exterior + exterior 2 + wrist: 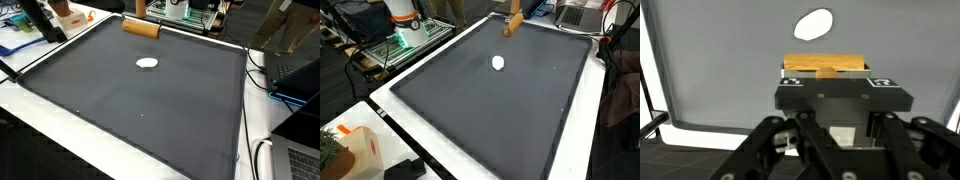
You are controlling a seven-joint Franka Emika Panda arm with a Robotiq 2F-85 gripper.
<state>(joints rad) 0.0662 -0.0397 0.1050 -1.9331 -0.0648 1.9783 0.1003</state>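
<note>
In the wrist view my gripper [826, 76] is shut on a wooden roller [825, 67], which lies crosswise just past the black jaw plate. The same wooden roller [140, 28] shows at the far edge of the dark grey mat [130, 110] in both exterior views, where it [512, 22] hangs at the mat's back border. A small white oval object [147, 64] lies on the mat a short way from the roller, also visible as the white oval [498, 63] and beyond the roller in the wrist view [814, 24]. The arm itself is mostly out of frame in the exterior views.
The mat covers a white table [430, 150]. A laptop [296, 72] and cables lie off one side. The robot's base [404, 20] stands beyond a corner, and a white and orange box [356, 150] sits near the table's front corner.
</note>
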